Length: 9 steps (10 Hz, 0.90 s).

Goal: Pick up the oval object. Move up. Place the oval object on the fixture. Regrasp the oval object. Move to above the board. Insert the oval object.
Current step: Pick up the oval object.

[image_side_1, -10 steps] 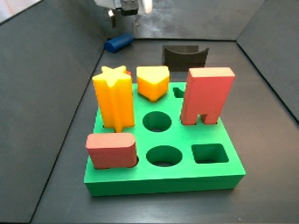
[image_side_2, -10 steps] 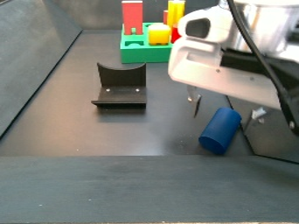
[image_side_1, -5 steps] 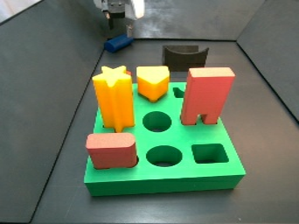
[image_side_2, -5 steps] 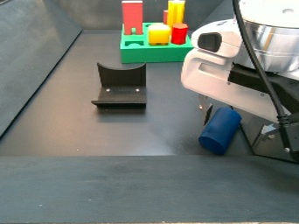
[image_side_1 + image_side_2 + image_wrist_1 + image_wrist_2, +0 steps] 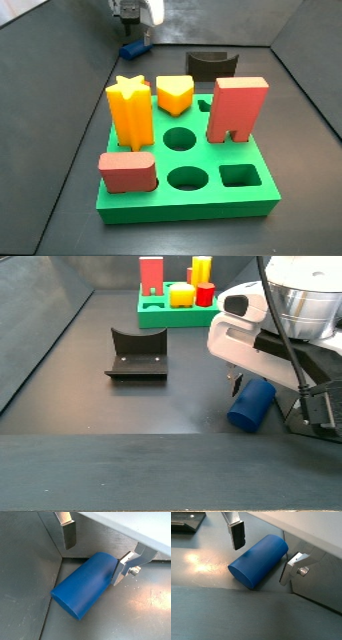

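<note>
The peg lies on its side on the desk, well apart from the fixture and board. It looks rigid, light, smooth — likely to roll. My gripper straddles it, fingers spread, not yet pinching; I'd grip across its curved sides.

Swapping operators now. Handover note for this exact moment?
Gripper: open, low over the floor, fingers on either side of the oval object, not closed on it.
Oval object: lying on its side on the floor near the wall, away from the board.
Fixture: empty.
Board: oval object not in it.
Done: approach only.
Left: grasp, lift, place on fixture, regrasp, move above board, insert.
</note>
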### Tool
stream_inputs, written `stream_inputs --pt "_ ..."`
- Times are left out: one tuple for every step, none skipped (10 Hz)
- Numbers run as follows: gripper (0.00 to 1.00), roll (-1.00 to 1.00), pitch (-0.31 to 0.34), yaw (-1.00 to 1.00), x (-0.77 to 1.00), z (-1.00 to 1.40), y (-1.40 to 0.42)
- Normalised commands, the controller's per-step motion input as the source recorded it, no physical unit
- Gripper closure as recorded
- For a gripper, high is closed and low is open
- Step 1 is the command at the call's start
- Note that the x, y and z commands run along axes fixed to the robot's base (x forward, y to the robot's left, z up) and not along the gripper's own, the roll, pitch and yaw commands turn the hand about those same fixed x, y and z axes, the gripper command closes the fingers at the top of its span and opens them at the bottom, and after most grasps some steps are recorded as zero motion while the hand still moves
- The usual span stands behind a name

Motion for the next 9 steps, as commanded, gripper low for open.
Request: stream_inputs --pt "0.00 0.00 -0.247 -0.08 0.00 -0.79 -0.06" --pt "0.00 0.00 -0.243 -0.07 0.01 -0.80 -0.11" --pt "0.00 0.00 -0.251 -0.05 0.07 -0.80 -0.20" --pt "0.00 0.00 -0.233 -0.03 0.14 -0.85 -0.33" --pt "0.00 -0.03 -0.246 -0.01 0.17 -0.82 -0.36" --pt "0.00 -0.04 -0.246 0.00 0.18 -0.81 -0.36" --pt "0.00 -0.04 -0.249 0.00 0.18 -0.81 -0.36" --pt "0.00 -0.03 -0.279 -0.06 0.07 -0.74 -0.41" --pt "0.00 -0.08 -0.036 0.00 0.00 -0.03 0.00"
